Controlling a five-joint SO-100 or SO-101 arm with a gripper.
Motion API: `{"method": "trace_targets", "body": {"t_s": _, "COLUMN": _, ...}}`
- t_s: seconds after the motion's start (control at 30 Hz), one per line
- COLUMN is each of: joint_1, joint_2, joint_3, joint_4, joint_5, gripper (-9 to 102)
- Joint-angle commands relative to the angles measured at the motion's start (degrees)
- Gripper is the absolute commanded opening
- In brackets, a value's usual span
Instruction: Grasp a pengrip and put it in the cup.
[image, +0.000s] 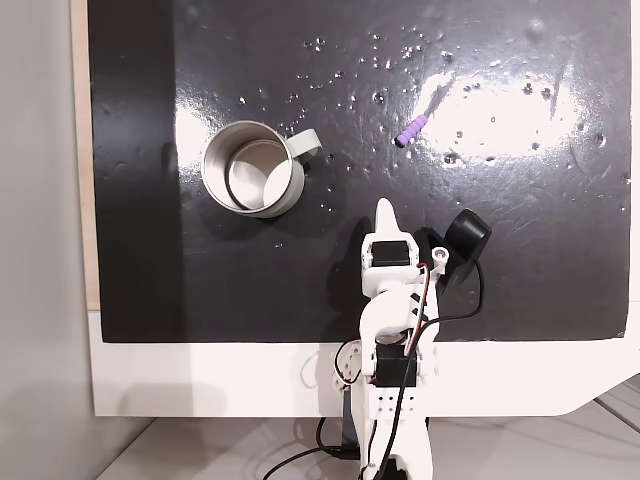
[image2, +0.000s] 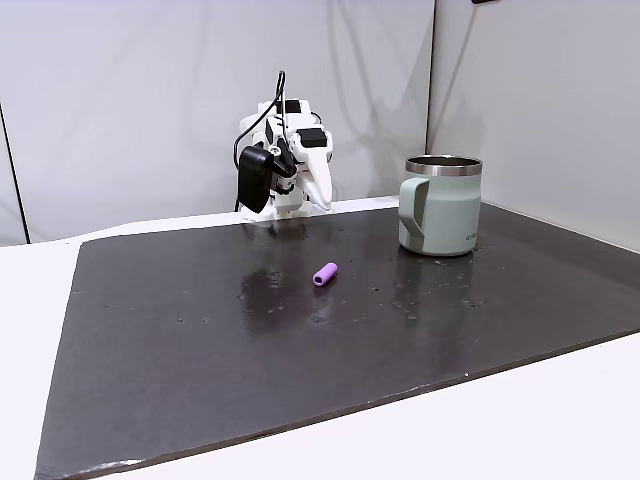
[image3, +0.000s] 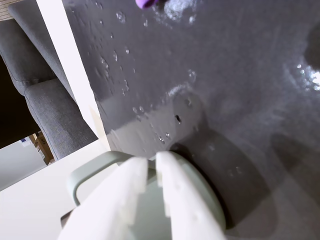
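The little purple pengrip (image: 410, 131) lies on the dark worktop (image: 520, 250), well apart from the gripper (image: 385, 210), whose fingers are together.

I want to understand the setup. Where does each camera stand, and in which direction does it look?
A fixed view: above, looking straight down on the dark mat, the arm entering from the bottom edge.
A fixed view: low at the mat's far side, facing the arm.
Wrist view: on the gripper, looking past its near-shut fingers.
All three share the cup and pengrip.
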Motion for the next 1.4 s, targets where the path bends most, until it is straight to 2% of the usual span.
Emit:
{"method": "trace_targets", "body": {"t_s": 0.0, "joint_1": -1.2, "joint_2": 0.8, "joint_3": -0.3, "joint_4": 0.1, "joint_5": -3.9, "gripper": 0}}
{"method": "trace_targets", "body": {"t_s": 0.47, "joint_1": 0.4, "joint_2": 0.8, "joint_3": -1.5, "joint_4": 0.2, "joint_5": -3.6, "gripper": 0}}
{"method": "trace_targets", "body": {"t_s": 0.67, "joint_1": 0.4, "joint_2": 0.8, "joint_3": -9.8, "joint_4": 5.6, "joint_5": -3.9, "gripper": 0}}
{"method": "trace_targets", "body": {"t_s": 0.77, "joint_1": 0.7, "joint_2": 0.8, "joint_3": -11.8, "joint_4": 7.7, "joint_5": -8.6, "gripper": 0}}
{"method": "trace_targets", "body": {"t_s": 0.93, "joint_1": 2.2, "joint_2": 0.0, "joint_3": -14.7, "joint_4": 10.5, "joint_5": -22.3, "gripper": 0}}
{"method": "trace_targets", "body": {"t_s": 1.17, "joint_1": 5.0, "joint_2": -10.9, "joint_3": -22.7, "joint_4": 11.0, "joint_5": -28.6, "gripper": 0}}
{"method": "trace_targets", "body": {"t_s": 1.37, "joint_1": 6.9, "joint_2": -19.6, "joint_3": -29.4, "joint_4": 9.0, "joint_5": -29.4, "gripper": 0}}
